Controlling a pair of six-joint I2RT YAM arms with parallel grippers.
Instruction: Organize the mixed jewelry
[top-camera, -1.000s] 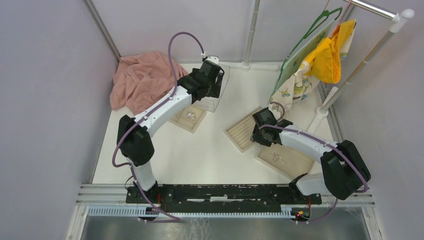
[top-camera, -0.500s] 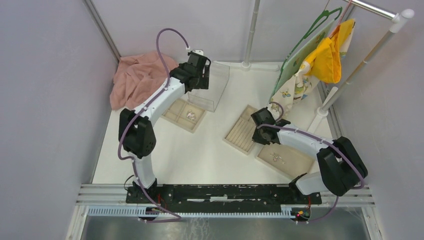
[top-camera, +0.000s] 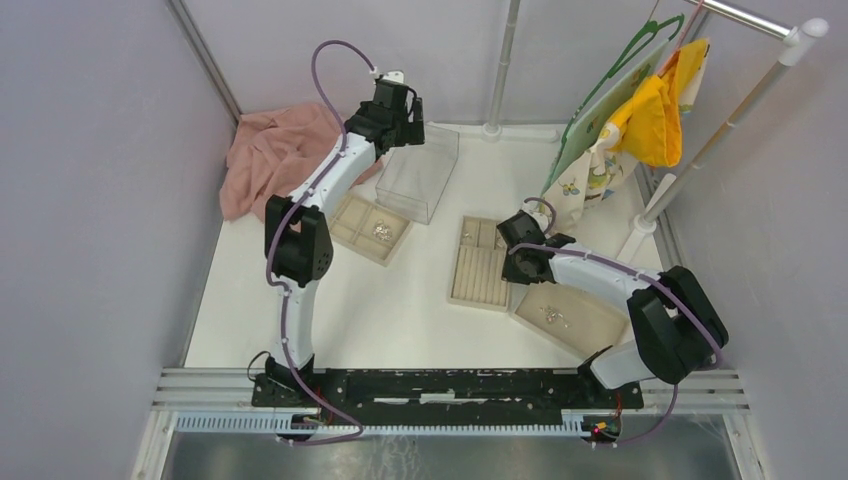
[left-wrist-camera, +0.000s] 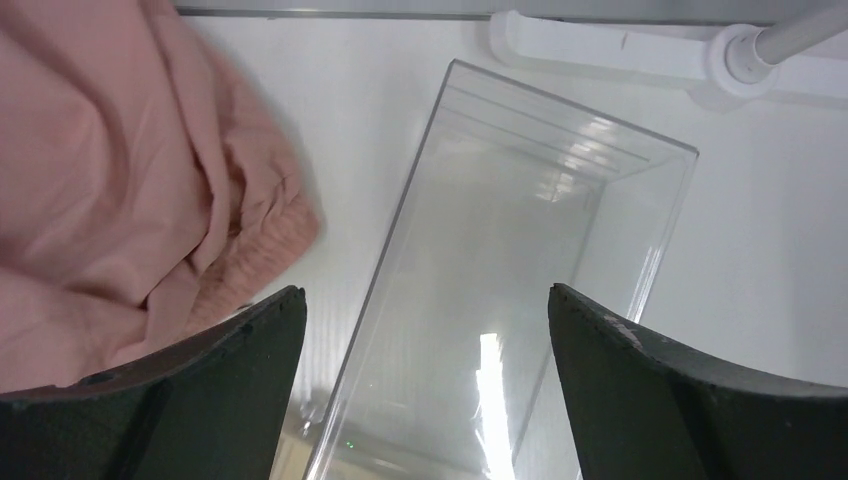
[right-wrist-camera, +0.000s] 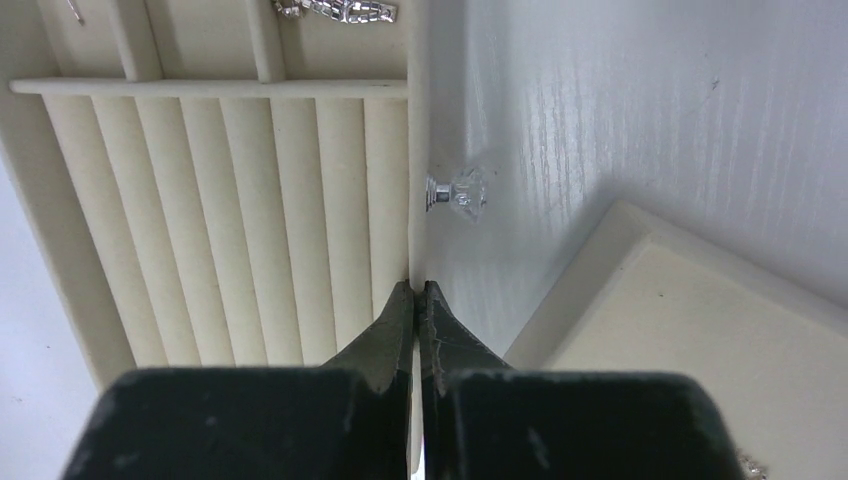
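Left gripper (left-wrist-camera: 425, 295) jaws gape above the clear box (left-wrist-camera: 520, 230) beside pink cloth (left-wrist-camera: 120, 170); right gripper (right-wrist-camera: 418, 290) jaws, clenched, meet the ridged tray (right-wrist-camera: 220, 220)'s rim near a crystal stud (right-wrist-camera: 458, 192).

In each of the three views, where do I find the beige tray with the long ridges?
Top external: the ridged tray lies right of centre.
Left wrist: not in it.
Right wrist: it fills the left half.
Shared landmark: the flat beige tray at its right, in both those views.
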